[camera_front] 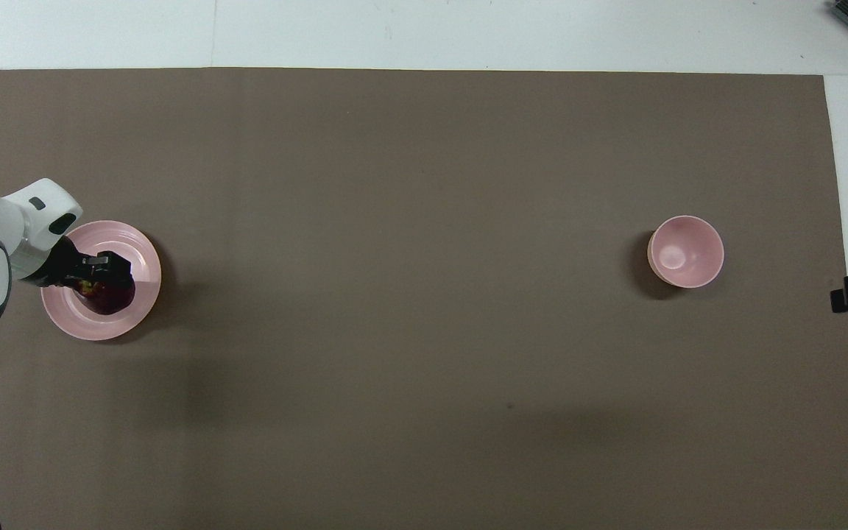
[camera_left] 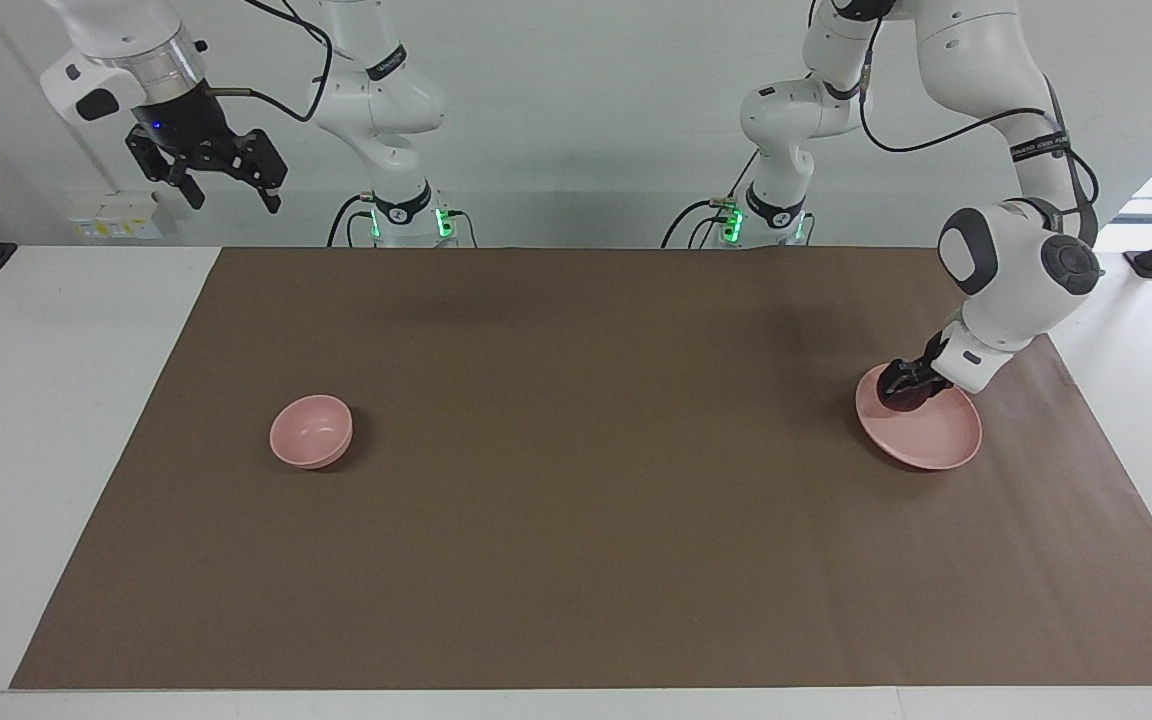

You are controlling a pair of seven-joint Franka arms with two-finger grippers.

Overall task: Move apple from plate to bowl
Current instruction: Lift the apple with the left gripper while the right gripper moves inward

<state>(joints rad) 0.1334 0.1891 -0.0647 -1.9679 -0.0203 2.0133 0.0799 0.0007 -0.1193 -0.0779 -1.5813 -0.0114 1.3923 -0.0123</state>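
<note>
Dark red glossy apple (camera_front: 109, 295), yellowish patch, clamped by left gripper (camera_front: 98, 274).

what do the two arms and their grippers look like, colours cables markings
Both arms are glossy white, built of rounded segments with dark grey round caps at the joints. Black cables loop along them, black bands with white lettering wrap the links, and green lights glow at both bases. The left gripper and right gripper are black two-finger units; the right sits under a silver ring.

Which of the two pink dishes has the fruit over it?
The wide flat plate at the left arm's end; the apple is there. The small deep bowl is empty.
</note>
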